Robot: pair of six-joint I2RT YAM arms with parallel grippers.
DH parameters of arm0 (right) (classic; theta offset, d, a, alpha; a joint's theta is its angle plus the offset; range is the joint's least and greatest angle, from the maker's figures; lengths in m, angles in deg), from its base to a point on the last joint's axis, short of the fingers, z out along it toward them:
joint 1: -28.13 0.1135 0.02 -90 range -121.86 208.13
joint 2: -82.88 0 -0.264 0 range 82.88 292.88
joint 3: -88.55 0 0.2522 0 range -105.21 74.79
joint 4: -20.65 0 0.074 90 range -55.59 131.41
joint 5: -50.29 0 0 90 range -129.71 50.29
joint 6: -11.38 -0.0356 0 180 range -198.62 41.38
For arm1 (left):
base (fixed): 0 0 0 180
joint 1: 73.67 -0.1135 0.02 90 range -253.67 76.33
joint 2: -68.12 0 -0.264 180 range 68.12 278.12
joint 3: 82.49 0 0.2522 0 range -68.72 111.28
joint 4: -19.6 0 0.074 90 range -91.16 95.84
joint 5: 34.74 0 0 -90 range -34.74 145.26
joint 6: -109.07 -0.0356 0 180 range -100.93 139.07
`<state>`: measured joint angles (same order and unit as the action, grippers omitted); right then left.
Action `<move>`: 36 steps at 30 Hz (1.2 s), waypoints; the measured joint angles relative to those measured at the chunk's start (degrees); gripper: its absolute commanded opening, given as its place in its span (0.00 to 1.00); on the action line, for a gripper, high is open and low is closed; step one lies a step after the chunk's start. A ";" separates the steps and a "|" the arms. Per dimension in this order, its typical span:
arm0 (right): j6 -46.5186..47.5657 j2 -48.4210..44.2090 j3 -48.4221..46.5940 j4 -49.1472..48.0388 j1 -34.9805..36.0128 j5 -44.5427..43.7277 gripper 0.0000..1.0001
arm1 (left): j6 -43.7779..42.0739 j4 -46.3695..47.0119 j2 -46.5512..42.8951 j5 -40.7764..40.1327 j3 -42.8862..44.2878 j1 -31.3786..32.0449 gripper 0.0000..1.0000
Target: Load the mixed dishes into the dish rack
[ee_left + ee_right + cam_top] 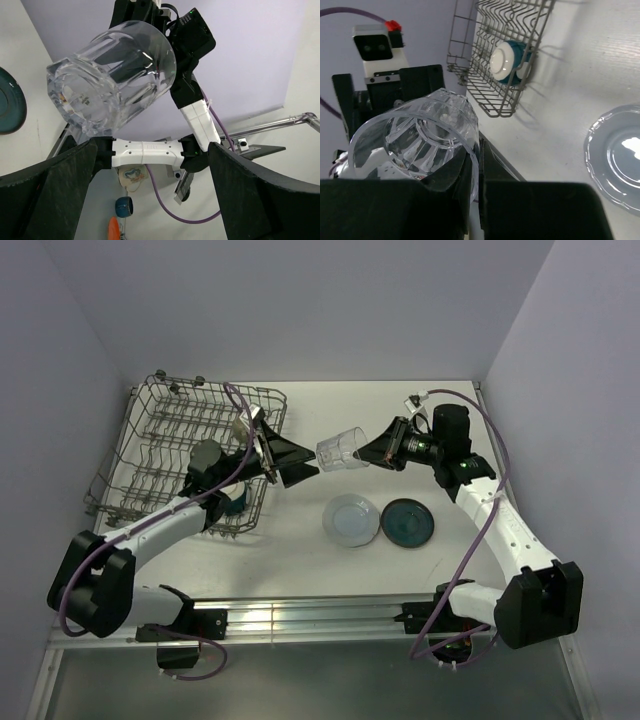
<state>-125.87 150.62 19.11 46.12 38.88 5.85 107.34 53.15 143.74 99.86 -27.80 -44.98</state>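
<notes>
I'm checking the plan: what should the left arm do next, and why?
Probably ease the open left gripper forward around the clear glass tumbler. The right gripper pinches its rim in mid-air, its base facing the left jaws, which are not yet around it.

Clear ribbed tumbler point(342, 450), pale blue plate point(351, 519), dark teal plate point(407, 522), grey wire rack point(150, 455), black fingers point(292, 451)
</notes>
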 measured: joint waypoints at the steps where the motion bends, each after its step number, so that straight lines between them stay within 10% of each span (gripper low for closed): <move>1: -0.72 0.00 0.31 -0.96 0.04 0.68 0.00 | 0.39 0.70 0.35 0.22 0.00 0.00 0.99; 30: -13.25 -0.04 4.00 -17.77 4.76 6.99 0.00 | 12.44 16.52 7.17 1.66 0.76 0.07 0.99; 36: -14.14 0.70 4.48 -19.61 4.87 7.48 0.00 | 18.29 22.49 10.27 1.88 0.44 0.07 0.86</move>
<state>-140.01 151.32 23.59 26.51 43.75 13.32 125.64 75.64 154.01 101.74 -27.36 -44.91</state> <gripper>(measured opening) 0.092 0.908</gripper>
